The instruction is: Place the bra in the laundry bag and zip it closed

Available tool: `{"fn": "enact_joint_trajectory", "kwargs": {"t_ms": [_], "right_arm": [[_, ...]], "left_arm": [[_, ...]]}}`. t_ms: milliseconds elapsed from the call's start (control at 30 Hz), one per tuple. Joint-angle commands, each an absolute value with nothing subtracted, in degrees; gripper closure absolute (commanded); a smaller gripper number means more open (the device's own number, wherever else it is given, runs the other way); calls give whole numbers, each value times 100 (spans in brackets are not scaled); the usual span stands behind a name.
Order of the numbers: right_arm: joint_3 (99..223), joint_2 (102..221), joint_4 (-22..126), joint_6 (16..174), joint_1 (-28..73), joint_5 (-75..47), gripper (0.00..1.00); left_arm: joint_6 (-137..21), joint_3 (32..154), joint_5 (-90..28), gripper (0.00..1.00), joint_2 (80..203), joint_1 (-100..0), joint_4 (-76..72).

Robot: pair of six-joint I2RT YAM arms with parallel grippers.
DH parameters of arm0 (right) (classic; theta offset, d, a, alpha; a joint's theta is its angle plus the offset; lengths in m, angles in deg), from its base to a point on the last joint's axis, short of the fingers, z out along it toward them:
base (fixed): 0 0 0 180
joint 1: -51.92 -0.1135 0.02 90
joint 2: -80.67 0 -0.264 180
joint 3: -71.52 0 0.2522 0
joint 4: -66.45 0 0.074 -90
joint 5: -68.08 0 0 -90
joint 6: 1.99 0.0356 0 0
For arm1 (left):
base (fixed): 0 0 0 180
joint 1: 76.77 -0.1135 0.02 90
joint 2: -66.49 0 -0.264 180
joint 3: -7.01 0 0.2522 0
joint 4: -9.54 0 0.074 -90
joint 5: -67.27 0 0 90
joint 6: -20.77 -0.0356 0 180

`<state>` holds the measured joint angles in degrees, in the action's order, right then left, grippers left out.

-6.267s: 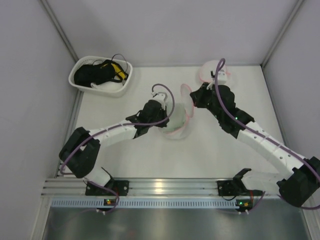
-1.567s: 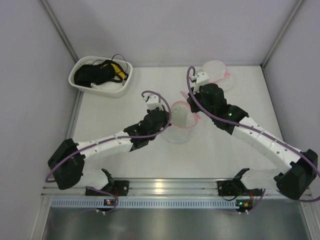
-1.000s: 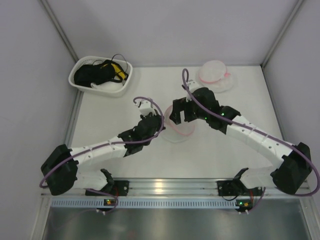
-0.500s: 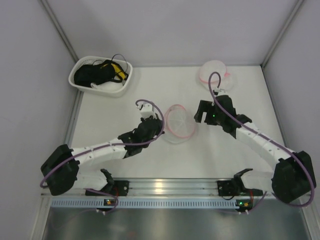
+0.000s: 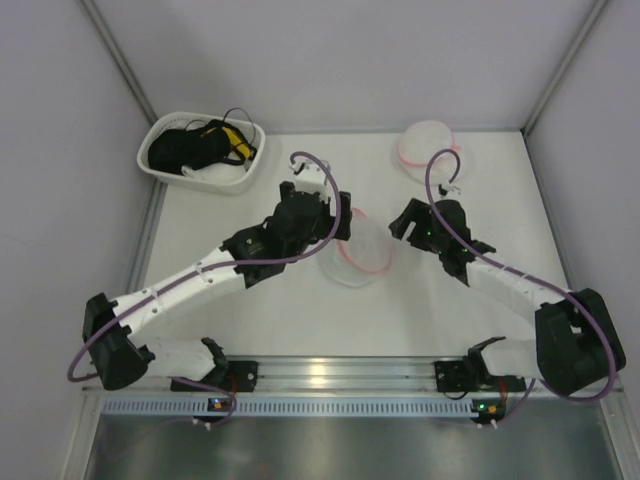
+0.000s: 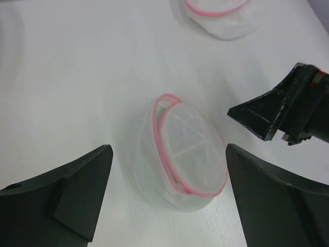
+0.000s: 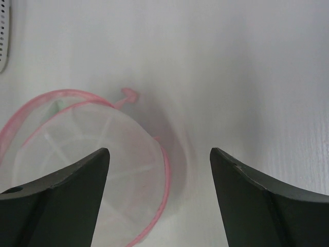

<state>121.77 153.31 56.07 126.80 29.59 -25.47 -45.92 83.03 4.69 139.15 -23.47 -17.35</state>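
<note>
Left gripper (image 5: 338,225) has just sprung its jaws apart, letting go of laundry bag (image 5: 357,250); now hovering just left of bag, not touching. Right gripper (image 5: 405,223), jaws also apart, backing off to bag's right. Bag lying free between them, tipped sideways. Zip ring (image 6: 163,139) facing up toward right gripper, long axis running far-left to near-right. Rims gaping at far end, so zip judged unfinished. Bra not distinguishable, presumably inside bag.
</note>
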Motion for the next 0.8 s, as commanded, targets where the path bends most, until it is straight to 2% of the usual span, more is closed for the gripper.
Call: {"fn": "enact_joint_trajectory", "kwargs": {"t_ms": [0, 167, 267, 400, 500, 600, 767], "right_arm": [[12158, 15397, 6236, 12915, 3047, -2719, 20], [11939, 14862, 5728, 12994, 3432, -2965, 20], [11676, 14168, 5455, 12976, 3941, -3009, 20], [11525, 13377, 4989, 12722, 4453, -3097, 20], [11507, 13007, 4628, 12555, 4691, -3167, 19], [11446, 12769, 4470, 12458, 4866, -3098, 18], [11323, 12769, 4583, 12475, 5042, -2738, 17]], "left_arm": [[-5550, 9289, 366, 2, 14101, -2420, -2294], [-5622, 10459, -1083, 2, 15383, -3035, -2557], [-6113, 11382, -1454, 2, 16350, -3106, -3005], [-6869, 13118, -2138, 2, 17694, -3229, -3795], [-6871, 14376, -2568, 2, 18923, -3466, -4490], [-7168, 14759, -2948, 2, 19374, -3598, -4799], [-7319, 14663, -3653, 2, 19736, -3634, -5036]]}}
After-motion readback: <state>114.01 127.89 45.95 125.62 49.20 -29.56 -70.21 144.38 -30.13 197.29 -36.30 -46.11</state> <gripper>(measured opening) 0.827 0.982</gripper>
